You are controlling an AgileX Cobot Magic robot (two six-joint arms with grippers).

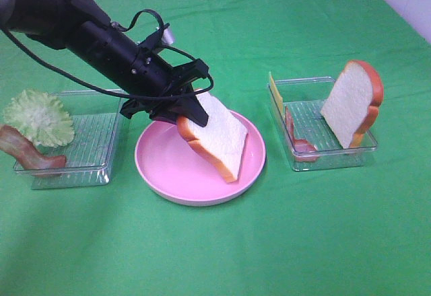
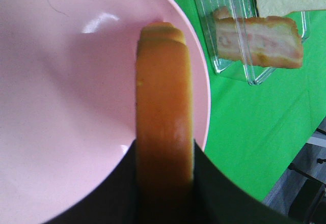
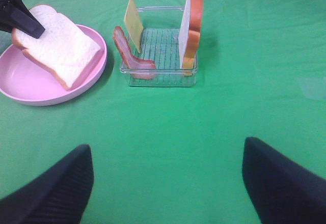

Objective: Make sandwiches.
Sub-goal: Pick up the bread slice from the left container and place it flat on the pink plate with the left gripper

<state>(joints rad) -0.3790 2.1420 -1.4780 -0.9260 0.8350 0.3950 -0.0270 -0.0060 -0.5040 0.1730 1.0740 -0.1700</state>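
Observation:
My left gripper [image 1: 191, 112] is shut on a white bread slice with orange-brown crust [image 1: 221, 136]. It holds the slice tilted over the round pink plate [image 1: 159, 173], the slice's lower end down by the plate's right side. In the left wrist view the jaws stand on both sides of the crust [image 2: 163, 122]. A second bread slice [image 1: 353, 102] stands upright in the right tray [image 1: 337, 158], with a yellow cheese square [image 1: 274, 93] and bacon [image 1: 297, 140]. The lettuce [image 1: 39, 116] and another bacon strip [image 1: 28, 151] lean on the left tray [image 1: 87, 168]. My right gripper [image 3: 165, 183] is open and empty above the cloth.
A green cloth [image 1: 323, 242] covers the table. The two clear ribbed trays flank the plate. The left arm [image 1: 87, 37] stretches from the far left corner down to the plate. In the right wrist view the right tray [image 3: 163, 76] lies ahead of the gripper, the plate [image 3: 30, 94] at the left.

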